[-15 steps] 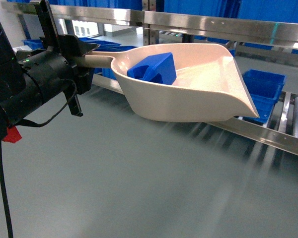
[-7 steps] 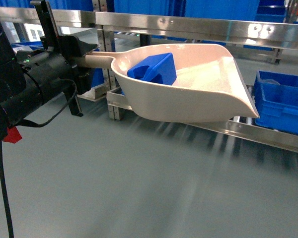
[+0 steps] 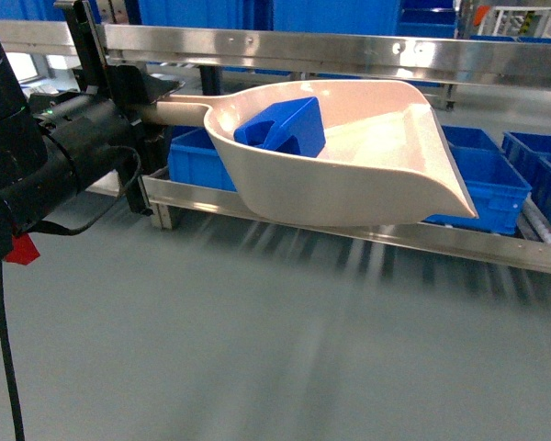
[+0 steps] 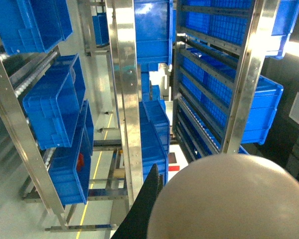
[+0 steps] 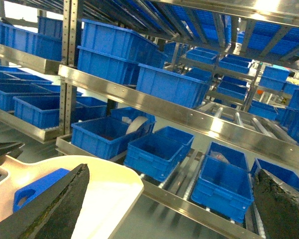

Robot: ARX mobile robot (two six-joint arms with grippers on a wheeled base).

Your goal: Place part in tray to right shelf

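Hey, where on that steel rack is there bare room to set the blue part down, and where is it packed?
In the right wrist view, bare rollers show between two blue crates on the lower shelf. Another open roller stretch lies on the level above. The left end is crowded with crates. The part sits in the tray, held by the left hand.

Open floor below; steel rail and blue crates ahead

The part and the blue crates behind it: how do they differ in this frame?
The part is small, closed and handled; the blue crates are much larger, open-topped boxes. The part lies in the tray, held by the left gripper; the crates sit on the steel rack. Both are bright blue.
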